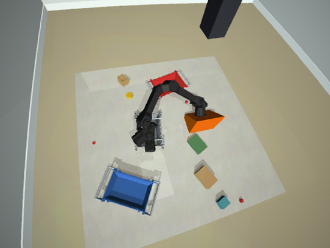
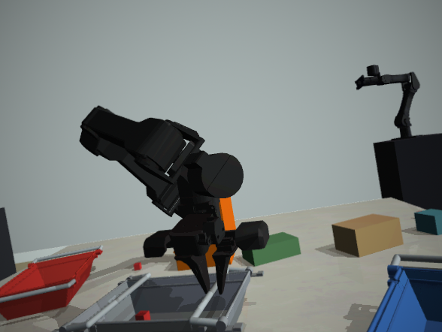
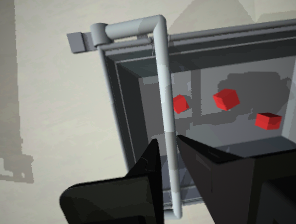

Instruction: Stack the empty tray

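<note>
The grey tray (image 1: 159, 127) (image 2: 188, 277) (image 3: 131, 95) holds small red blocks (image 2: 142, 315) (image 3: 226, 99); three show in the wrist view. One wire bar (image 2: 118, 300) crosses its top near the far end. The other bar (image 2: 204, 305) (image 3: 164, 75) also lies inward across the top. My gripper (image 2: 213, 293) (image 3: 166, 141) points down there, its fingertips a little apart on either side of this second bar, with gaps showing, not clamped on it. The arm hides much of this tray in the top view. The empty blue tray (image 1: 128, 180) (image 2: 391, 297) stands apart, bars out over its ends.
An empty red tray (image 1: 178, 78) (image 2: 80, 282) stands beyond the grey one. An orange wedge (image 1: 205, 124), a green block (image 1: 197, 143), a tan block (image 1: 205, 176) and a teal block (image 1: 223, 202) stand to one side. A yellow disc (image 1: 129, 95) lies near a small tan box (image 1: 122, 80).
</note>
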Controlling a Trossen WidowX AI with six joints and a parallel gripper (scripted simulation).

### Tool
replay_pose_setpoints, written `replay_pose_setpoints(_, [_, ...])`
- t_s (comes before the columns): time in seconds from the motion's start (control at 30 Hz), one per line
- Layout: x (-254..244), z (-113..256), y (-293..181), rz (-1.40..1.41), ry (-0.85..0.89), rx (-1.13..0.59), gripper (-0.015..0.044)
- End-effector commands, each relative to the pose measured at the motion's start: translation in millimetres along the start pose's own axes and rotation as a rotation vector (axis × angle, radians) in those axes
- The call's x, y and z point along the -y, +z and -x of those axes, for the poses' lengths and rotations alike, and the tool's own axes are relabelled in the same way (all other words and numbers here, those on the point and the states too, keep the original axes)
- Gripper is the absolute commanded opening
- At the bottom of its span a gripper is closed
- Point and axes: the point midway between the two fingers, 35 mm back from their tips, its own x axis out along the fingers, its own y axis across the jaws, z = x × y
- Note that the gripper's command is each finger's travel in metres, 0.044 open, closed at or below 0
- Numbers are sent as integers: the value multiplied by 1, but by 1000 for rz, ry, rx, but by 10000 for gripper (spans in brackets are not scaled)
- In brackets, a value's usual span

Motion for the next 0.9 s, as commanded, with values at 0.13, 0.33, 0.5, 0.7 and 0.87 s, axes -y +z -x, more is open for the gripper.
replay_pose_setpoints(0.13, [-8,38,0,0,13,18,87])
replay_pose_setpoints(0.33, [-7,32,0,3,9,20,87])
replay_pose_setpoints(0.5, [-7,32,0,3,9,20,87])
replay_pose_setpoints(0.7, [-7,32,0,3,9,20,87])
replay_pose_setpoints(0.87, [-7,32,0,3,9,20,87])
